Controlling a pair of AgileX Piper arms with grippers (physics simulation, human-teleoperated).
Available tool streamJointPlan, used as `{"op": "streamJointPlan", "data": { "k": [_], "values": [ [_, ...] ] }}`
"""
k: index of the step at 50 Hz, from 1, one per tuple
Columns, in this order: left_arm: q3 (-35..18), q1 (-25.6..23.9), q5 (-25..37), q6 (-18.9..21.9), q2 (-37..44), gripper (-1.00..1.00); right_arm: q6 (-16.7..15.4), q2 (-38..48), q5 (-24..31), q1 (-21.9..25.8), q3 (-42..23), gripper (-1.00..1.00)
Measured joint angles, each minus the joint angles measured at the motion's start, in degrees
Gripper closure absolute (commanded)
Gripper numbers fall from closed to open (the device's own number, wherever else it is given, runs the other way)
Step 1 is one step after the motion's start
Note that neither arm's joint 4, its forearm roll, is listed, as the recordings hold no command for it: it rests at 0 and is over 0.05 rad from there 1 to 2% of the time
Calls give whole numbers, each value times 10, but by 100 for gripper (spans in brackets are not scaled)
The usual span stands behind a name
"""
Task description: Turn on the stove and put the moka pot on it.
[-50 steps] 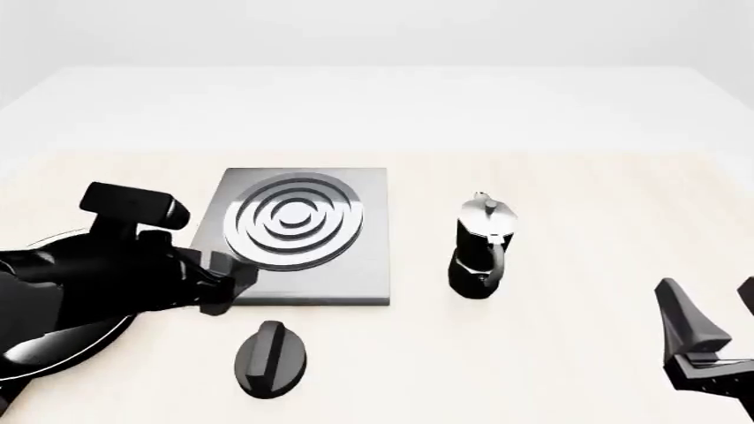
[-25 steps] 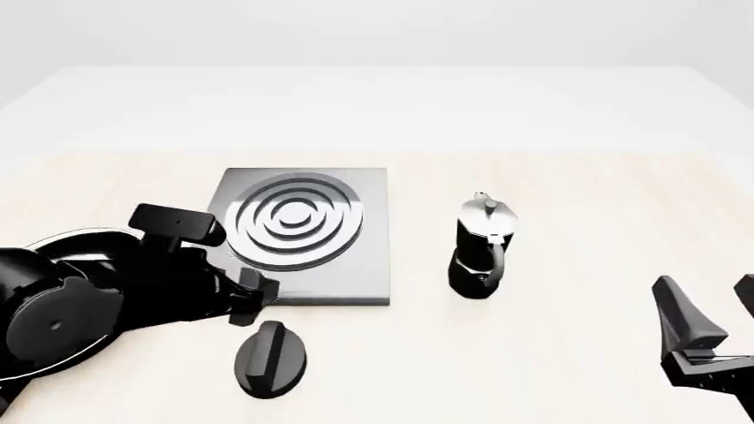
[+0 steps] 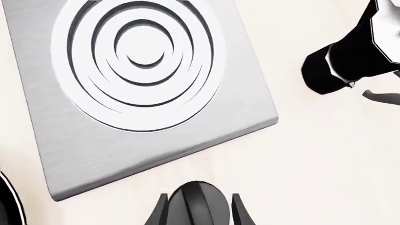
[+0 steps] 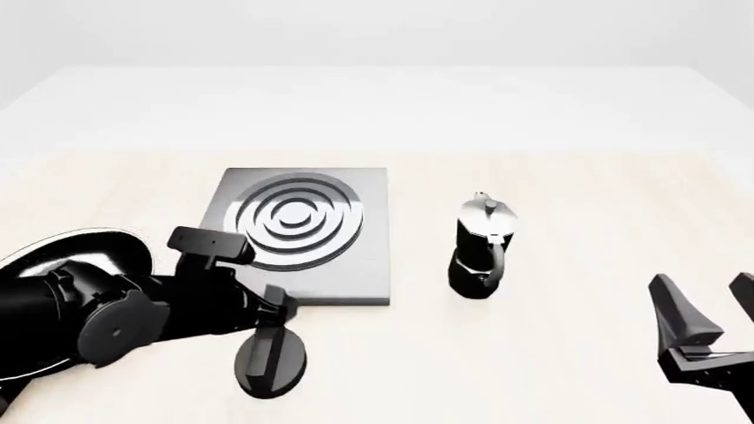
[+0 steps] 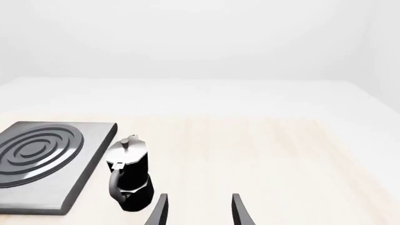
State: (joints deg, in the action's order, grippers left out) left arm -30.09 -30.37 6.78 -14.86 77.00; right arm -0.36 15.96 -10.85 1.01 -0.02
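Note:
The stove [image 4: 365, 265] is a flat grey slab with a ringed silver burner [image 4: 295, 219]; its black oval knob [image 4: 274, 360] lies on the table in front of it. The black moka pot [image 4: 481, 249] with a silver lid stands upright to the right of the slab. My left gripper [image 4: 281, 311] is open just above the knob. In the left wrist view the gripper [image 3: 199, 198] has a finger on each side of the knob [image 3: 196, 212], with the stove [image 3: 156, 140] and moka pot [image 3: 350, 61] beyond. My right gripper [image 4: 707, 305] is open and empty at the front right, apart from the pot [image 5: 128, 176].
A round glossy black frying pan [image 4: 71, 252] lies at the left, mostly hidden by my left arm. The stove [image 5: 37, 154] shows beside the pot in the right wrist view. The pale wooden table [image 4: 589, 203] stretches behind and right of the pot.
My left arm has swung right and forward, from over the pan to the knob. The right gripper, pot, stove and knob have not moved.

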Motion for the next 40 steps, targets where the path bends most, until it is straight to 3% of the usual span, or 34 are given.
{"op": "streamJointPlan", "data": {
  "k": [40],
  "values": [
    [30,-3,-83,-30,89,-100,3,39,-34,6,0,-100]
  ]
}}
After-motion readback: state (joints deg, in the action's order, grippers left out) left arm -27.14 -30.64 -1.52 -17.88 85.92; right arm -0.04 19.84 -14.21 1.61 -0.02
